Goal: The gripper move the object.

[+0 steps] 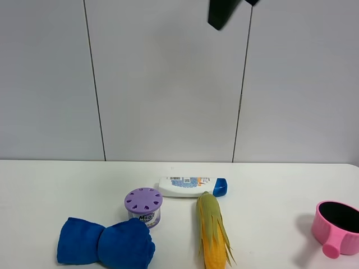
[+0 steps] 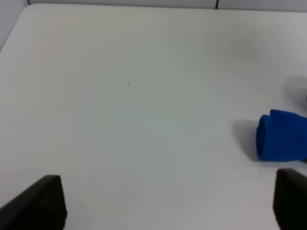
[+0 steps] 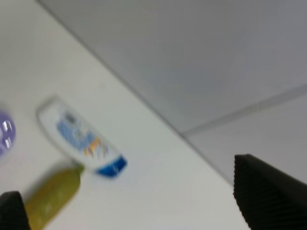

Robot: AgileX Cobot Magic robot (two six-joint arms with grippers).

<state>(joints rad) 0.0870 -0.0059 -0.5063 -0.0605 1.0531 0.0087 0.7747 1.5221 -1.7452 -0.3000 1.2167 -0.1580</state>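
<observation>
Corn (image 1: 213, 232) beside bottle (image 1: 192, 186) | pink cup (image 1: 322, 230) near right edge | left jaws spread | right jaws spread

The flat white table (image 1: 50, 185) fills the lower part of the exterior high view. Near the lower centre, a white plastic bottle with a blue cap (image 1: 188, 186) lies on its side, with the cap to the right. Just below it in the frame lies an ear of corn in a yellow-green husk (image 1: 213, 235), reaching down to the bottom edge. Its upper end is very near the cap (touching or not, I cannot tell). To the left of the corn stands a small round container with a purple lid (image 1: 143, 205). A rolled blue cloth (image 1: 106, 245) lies just beside the container, at the lower left. A pink round cup with a short handle (image 1: 336, 227) stands at the lower right edge, well apart from the others.
</observation>
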